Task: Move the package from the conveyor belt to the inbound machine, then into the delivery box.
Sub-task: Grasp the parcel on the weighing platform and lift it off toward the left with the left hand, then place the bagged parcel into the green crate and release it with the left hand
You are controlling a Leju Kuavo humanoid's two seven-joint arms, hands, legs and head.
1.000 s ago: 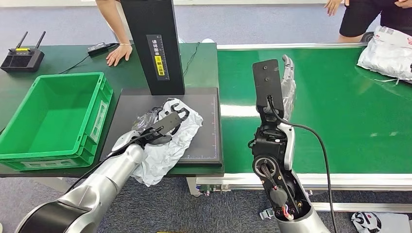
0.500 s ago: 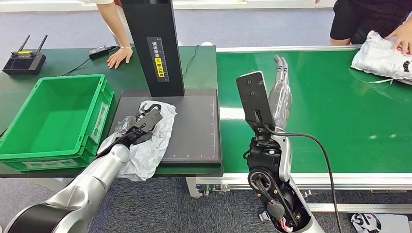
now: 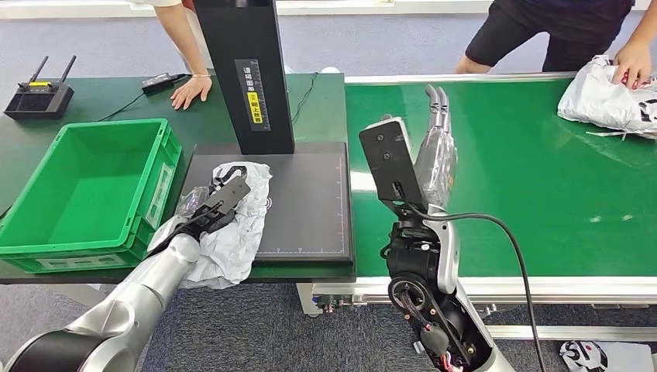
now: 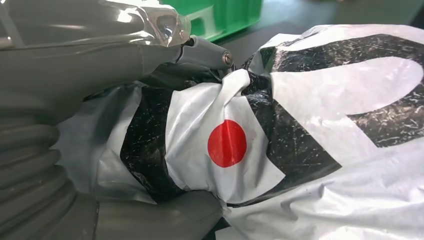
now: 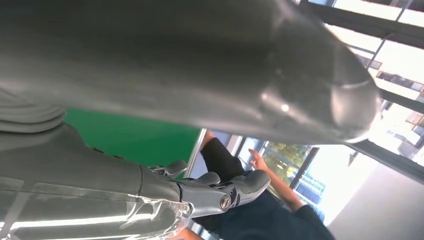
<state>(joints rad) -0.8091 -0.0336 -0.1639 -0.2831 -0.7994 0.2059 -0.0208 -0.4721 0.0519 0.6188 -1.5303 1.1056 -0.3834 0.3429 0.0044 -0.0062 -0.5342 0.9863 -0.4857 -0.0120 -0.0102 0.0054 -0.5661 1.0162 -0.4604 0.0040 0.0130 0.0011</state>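
Head view, three packages, left robot hand point(image 3: 219, 203) gripping one package point(image 3: 232, 232), right robot hand point(image 3: 438, 139) empty, fingers straight.

Package point(image 3: 232, 225): crumpled white poly bag, black print, red dot. Lies at the machine point(image 3: 310, 201) platform's 8 o'clock corner, overhanging the edge beside the green box point(image 3: 46, 232).

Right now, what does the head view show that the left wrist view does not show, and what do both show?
Only the head view shows the black scanner platform, the conveyor belt, the raised right hand holding nothing, and a second package under a person's hand. Only the left wrist view shows the red dot printed on the package. Both show the left hand gripping the white package and the green box.
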